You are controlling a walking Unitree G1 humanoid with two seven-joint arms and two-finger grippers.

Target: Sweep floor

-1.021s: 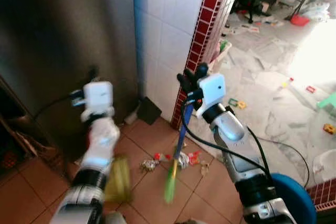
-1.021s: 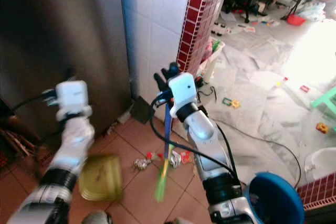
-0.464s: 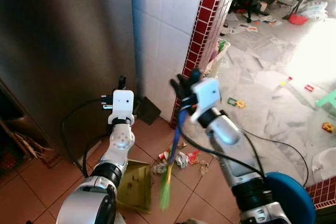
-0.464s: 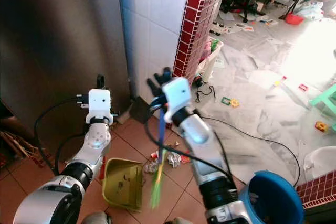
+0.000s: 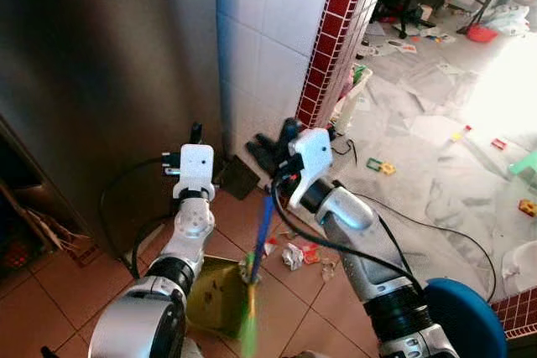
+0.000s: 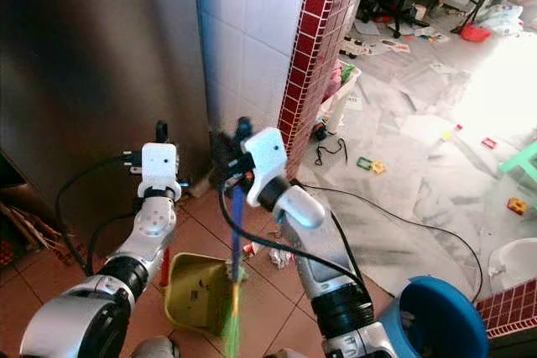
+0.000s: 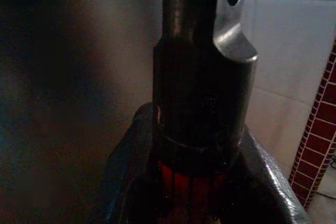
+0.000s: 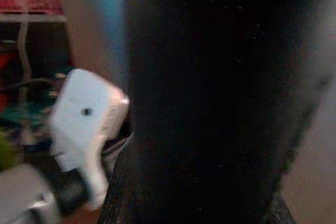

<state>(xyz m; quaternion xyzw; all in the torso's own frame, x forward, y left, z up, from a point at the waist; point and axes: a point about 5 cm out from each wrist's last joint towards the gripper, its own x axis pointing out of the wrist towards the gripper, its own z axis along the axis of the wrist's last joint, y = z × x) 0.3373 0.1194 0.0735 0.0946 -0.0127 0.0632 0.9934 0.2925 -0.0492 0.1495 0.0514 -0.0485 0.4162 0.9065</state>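
Note:
My right gripper [image 5: 273, 145] is shut on the blue handle [image 5: 263, 225] of a broom. Its green bristles [image 5: 249, 334] hang blurred at the mouth of an olive dustpan [image 5: 215, 298] lying on the terracotta tiles. My left gripper [image 5: 195, 133] is shut on the dustpan's long handle [image 7: 202, 103], which is dark with a silver cap; its red lower part [image 6: 164, 266] runs down beside my forearm. Crumpled wrappers and red scraps [image 5: 295, 254] lie on the tiles just right of the broom.
A steel fridge [image 5: 101, 64] stands at the left, next to a white tiled wall [image 5: 268, 31] with a red tiled edge [image 5: 331, 39]. A dark flat object [image 5: 238, 178] leans at the wall's foot. A blue bucket [image 5: 466, 316] sits at lower right. Toys and a cable [image 5: 436, 228] litter the marble floor.
The right gripper has swung the broom leftward, so the bristles went from beside the litter to the dustpan's mouth. The left arm brought the dustpan in a second ago and has since held still.

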